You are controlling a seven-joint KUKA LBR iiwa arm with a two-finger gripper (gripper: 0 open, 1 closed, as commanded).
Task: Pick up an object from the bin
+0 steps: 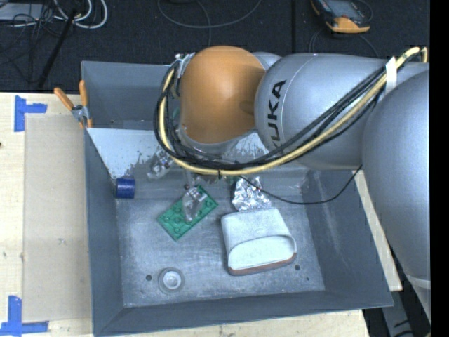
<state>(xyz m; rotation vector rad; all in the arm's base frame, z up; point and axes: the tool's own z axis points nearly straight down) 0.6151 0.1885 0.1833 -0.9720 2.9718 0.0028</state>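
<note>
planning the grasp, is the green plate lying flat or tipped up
Flat, it seems: the green plate lies broad face up on the bin floor, beneath the gripper.

Found on floor of grey metal bin [137, 248]: small blue cylinder [125, 187] at left, flat green studded plate [181, 220] mid-floor, crumpled silver foil [249, 195] behind white rounded pad [256, 243], clear round cap [170, 279] near front.

One cam, set above the bin [140, 279], looking down & slightly from one side; fairly close in; arm [323, 111] enters from view's right.
</note>
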